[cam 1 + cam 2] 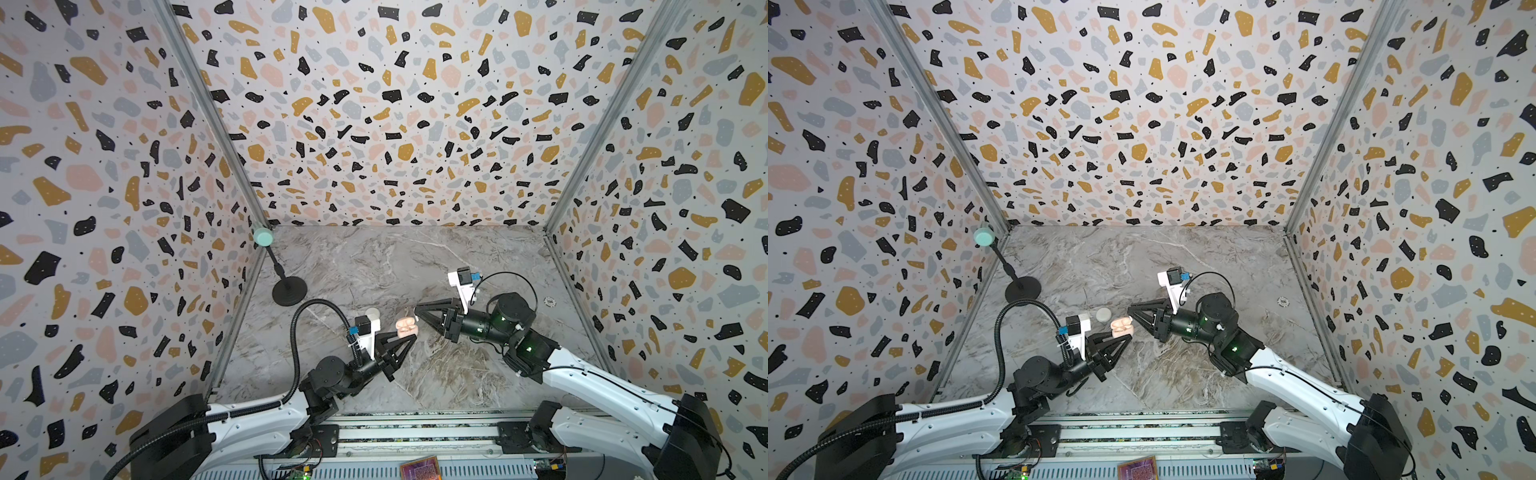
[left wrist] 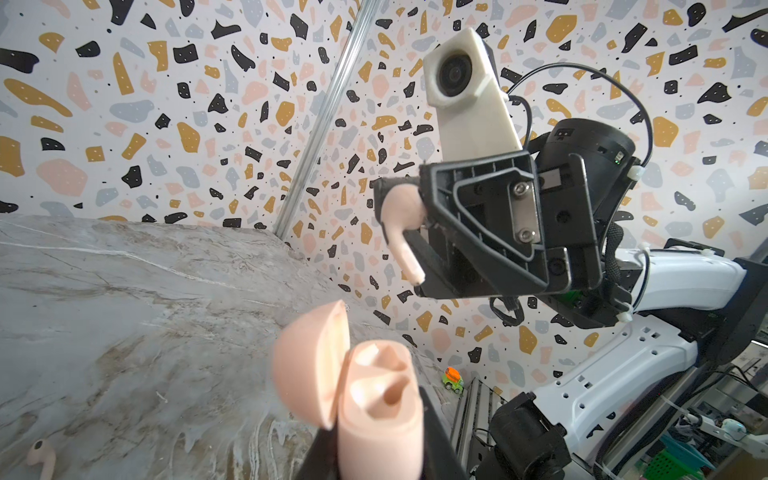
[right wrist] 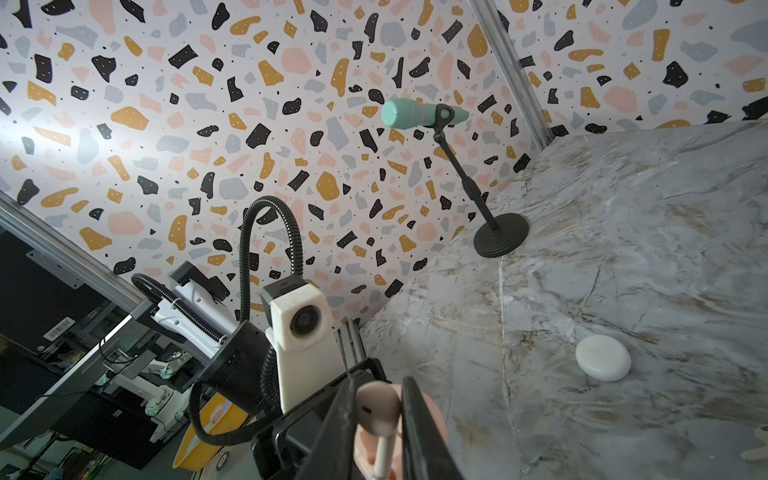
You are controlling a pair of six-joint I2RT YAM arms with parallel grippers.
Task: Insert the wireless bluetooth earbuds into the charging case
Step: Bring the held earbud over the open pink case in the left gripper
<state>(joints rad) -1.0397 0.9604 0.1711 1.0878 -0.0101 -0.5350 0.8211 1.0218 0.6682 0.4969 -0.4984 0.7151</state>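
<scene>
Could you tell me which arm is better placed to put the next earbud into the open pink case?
Right: the right gripper pinches a pink earbud, stem toward the open pink charging case, which the left gripper holds.

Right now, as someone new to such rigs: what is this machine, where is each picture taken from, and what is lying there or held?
Two robot arms with pincer-like grippers work over a marble table. Two pictures look down from overhead, side by side; the other two come from a camera on each wrist. The left gripper holds a pink charging case, lid open. The right gripper pinches a pink earbud close above it. On the table are a second pink earbud, a closed white case and a microphone on a stand.
</scene>
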